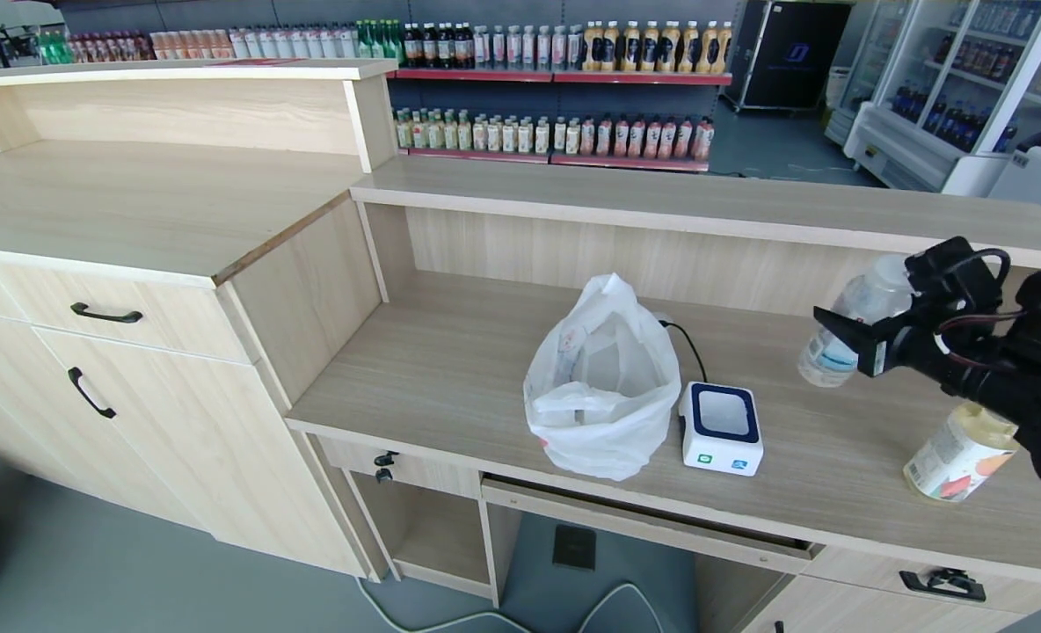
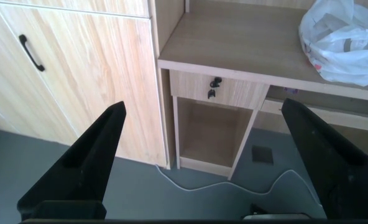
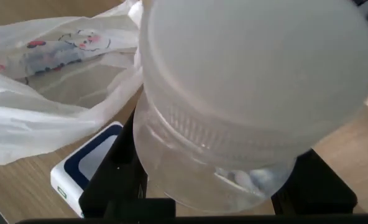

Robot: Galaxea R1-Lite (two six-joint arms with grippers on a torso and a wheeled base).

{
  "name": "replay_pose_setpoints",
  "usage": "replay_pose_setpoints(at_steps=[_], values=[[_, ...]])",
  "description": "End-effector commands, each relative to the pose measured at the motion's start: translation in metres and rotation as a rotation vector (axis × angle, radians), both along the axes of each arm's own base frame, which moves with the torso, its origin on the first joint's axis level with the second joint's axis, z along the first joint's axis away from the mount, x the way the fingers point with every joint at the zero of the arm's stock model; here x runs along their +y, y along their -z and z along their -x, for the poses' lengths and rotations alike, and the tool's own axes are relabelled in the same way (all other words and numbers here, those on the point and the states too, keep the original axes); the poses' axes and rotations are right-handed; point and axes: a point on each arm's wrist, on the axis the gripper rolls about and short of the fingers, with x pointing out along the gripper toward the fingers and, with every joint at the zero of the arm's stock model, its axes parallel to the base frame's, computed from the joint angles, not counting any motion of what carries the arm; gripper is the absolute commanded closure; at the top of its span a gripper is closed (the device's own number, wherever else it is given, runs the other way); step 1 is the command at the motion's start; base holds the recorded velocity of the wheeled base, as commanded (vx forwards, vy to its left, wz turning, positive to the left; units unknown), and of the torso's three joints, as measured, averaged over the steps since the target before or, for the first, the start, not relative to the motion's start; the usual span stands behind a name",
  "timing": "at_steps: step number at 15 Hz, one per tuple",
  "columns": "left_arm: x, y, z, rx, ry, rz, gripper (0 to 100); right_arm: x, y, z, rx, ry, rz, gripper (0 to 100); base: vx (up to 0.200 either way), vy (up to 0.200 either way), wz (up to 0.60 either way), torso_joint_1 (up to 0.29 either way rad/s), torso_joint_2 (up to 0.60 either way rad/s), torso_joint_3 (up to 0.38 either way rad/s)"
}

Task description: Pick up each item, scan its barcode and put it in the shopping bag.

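The right pincer [image 1: 840, 338] grips a clear bottle [image 1: 872, 294] above the bench [image 1: 450, 369], near the scanner [image 1: 721, 428]; the left pincer [image 2: 204, 106] gapes wide, empty.

Pale matt wood-grain counter [image 1: 450, 369]; thin, crinkled, glossy white plastic shopping bag [image 1: 604, 396]; clear plastic bottle [image 1: 850, 325] with translucent ribbed cap.

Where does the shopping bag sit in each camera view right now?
Head view: shopping bag at the middle of the counter, just left of the scanner.
Left wrist view: shopping bag on the counter, past the open cubby.
Right wrist view: shopping bag beyond the bottle, beside the scanner.
Shared landmark: the wooden counter under the bag.
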Motion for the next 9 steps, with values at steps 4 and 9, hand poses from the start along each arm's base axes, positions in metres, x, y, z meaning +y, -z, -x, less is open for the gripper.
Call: replay_pose_setpoints(at_steps=[4,9], values=[[0.000,0.000,0.000,0.000,0.000,0.000,0,-0.012,-0.017,0.056,0.135,0.525,-0.155,100,0.000,0.000,0.00,0.000,0.00,0.000],[0.000,0.000,0.000,0.000,0.000,0.000,0,-0.012,-0.015,0.065,0.170,0.735,-0.097,100,0.000,0.000,0.00,0.000,0.00,0.000]])
